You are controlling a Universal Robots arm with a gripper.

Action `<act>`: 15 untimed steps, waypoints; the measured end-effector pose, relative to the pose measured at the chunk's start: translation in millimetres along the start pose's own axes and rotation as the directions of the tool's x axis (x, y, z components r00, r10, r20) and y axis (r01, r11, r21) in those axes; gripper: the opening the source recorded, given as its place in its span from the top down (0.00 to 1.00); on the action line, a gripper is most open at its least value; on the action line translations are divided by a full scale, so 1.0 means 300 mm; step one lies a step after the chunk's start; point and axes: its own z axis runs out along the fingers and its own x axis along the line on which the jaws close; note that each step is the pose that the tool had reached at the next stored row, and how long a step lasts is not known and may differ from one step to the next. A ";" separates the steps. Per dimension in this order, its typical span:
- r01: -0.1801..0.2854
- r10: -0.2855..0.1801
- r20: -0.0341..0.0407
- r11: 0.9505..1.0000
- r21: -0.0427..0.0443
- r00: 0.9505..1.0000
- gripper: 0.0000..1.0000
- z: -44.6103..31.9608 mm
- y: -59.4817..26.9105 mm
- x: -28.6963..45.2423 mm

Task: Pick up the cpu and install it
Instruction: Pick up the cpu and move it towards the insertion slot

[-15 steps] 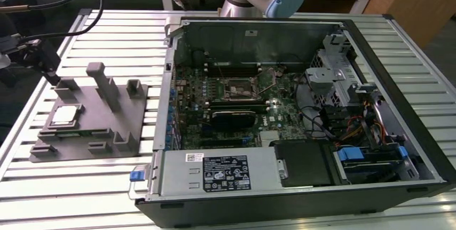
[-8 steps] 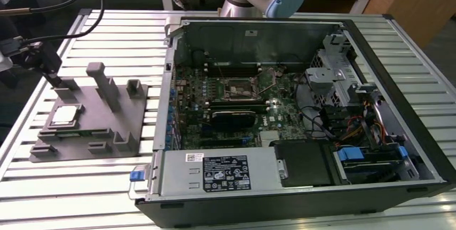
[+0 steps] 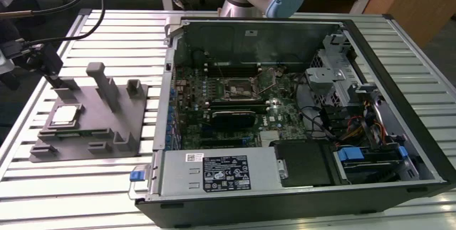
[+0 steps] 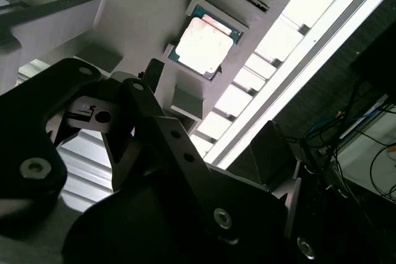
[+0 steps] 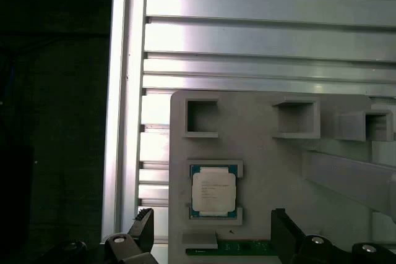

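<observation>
In the exterior view, the gripper (image 3: 51, 74) hung over the far end of a grey holder (image 3: 107, 128) on the slatted metal table (image 3: 85, 187), at the exterior view's left. The cpu (image 3: 64, 115) lay flat in a recess of that holder, near the gripper but apart from it. An open computer case (image 3: 420, 134) stood just beside the holder, and the socket (image 3: 238, 87) on its board held no chip.

In the second wrist view, the dark gripper (image 4: 99, 115) stood in the foreground with its jaws apart. The cpu (image 4: 204, 44) sat beyond it in the pale holder (image 4: 136, 17).

In the first wrist view, the two fingers (image 5: 145, 233) stood wide apart with nothing clamped. The cpu (image 5: 213, 193) rested silvery side up in its square seat on the holder (image 5: 266, 171), roughly in line with the gap between them.
</observation>
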 end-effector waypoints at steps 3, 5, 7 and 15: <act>0.000 0.000 0.000 1.000 0.000 1.000 0.16 0.006 0.000 0.000; 0.000 0.000 0.000 1.000 0.000 1.000 0.16 0.009 0.000 0.000; 0.000 0.000 0.000 1.000 0.000 1.000 0.16 0.011 -0.001 0.000; -0.012 0.012 0.000 1.000 0.000 1.000 0.16 0.035 -0.001 0.000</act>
